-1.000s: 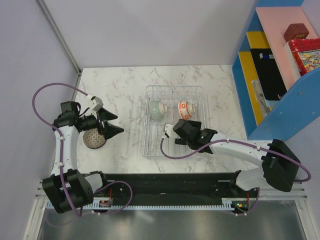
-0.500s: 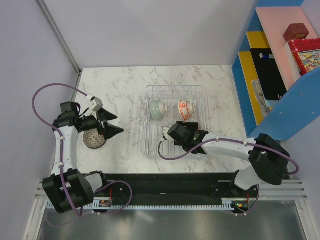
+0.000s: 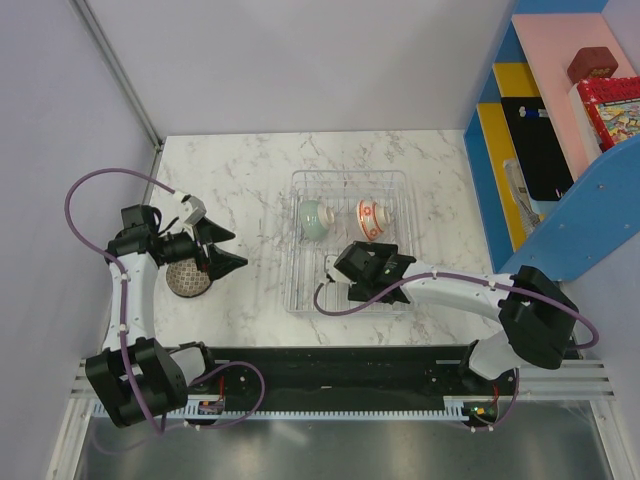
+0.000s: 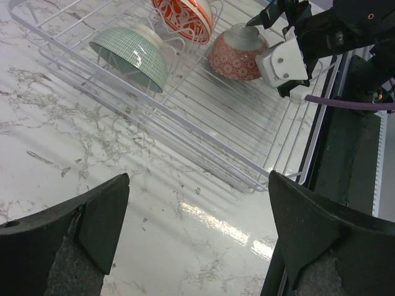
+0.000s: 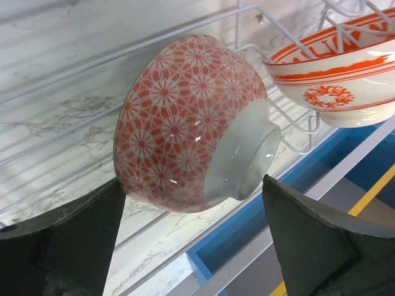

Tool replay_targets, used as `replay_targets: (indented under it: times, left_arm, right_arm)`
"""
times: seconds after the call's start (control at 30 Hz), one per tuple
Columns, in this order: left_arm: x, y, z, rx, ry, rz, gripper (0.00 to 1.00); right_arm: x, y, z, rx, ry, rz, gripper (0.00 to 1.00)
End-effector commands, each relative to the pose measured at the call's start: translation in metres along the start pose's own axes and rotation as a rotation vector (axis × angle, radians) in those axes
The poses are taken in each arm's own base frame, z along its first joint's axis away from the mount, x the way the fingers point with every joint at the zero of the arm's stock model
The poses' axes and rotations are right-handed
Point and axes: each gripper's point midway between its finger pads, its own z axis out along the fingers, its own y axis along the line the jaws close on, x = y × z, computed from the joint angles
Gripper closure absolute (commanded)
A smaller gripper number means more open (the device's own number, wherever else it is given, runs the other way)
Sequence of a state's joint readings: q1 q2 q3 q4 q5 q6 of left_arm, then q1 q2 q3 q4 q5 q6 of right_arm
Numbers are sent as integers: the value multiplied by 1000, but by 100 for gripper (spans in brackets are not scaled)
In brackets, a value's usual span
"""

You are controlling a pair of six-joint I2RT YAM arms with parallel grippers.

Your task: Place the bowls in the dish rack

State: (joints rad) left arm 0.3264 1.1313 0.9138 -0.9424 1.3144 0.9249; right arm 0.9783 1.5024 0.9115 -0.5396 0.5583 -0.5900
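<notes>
1. Bowls loaded in the dish rack [image 3: 305, 285]: pale green bowl [image 3: 313, 218] and orange-red-and-white bowl [image 3: 370, 217], side by side in the far row. The red floral bowl [image 5: 179, 117] is tilted on the wires just nearer.
2. Right gripper [image 5: 191, 182]: jaws wide apart, flanking the floral bowl, no grip evident. Its arm crosses the rack's near right corner.
3. Speckled bowl [image 3: 186, 280]: on the marble table [image 3: 240, 170], left of the rack, apart from it.
4. Left gripper [image 3: 238, 250]: fully spread, empty, high above the table, to the right of the speckled bowl.
5. Blue shelf unit [image 3: 590, 200]: right of the rack, with a red box [image 3: 612, 105].
</notes>
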Motion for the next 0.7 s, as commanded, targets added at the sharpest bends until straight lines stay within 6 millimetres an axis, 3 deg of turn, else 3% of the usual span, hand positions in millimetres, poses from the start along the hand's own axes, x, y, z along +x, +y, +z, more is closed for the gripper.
replay_targets:
  times: [0.0, 0.3, 0.4, 0.6, 0.67]
  left_arm:
    - [-8, -1, -2, 2, -31, 80, 0]
    - [-8, -1, -2, -1, -31, 80, 0]
    - [-8, -2, -2, -3, -30, 81, 0]
    - [-9, -1, -4, -11, -28, 89, 0]
    - [-12, -1, -5, -22, -24, 100, 0]
  right_arm:
    - [-7, -2, -10, -30, -27, 25, 2]
    - [0, -1, -11, -25, -2, 16, 2]
    - [-6, -6, -17, -25, -39, 39, 2]
    - [-31, -41, -46, 49, -182, 118, 2]
    - [-30, -53, -51, 100, -184, 116, 2]
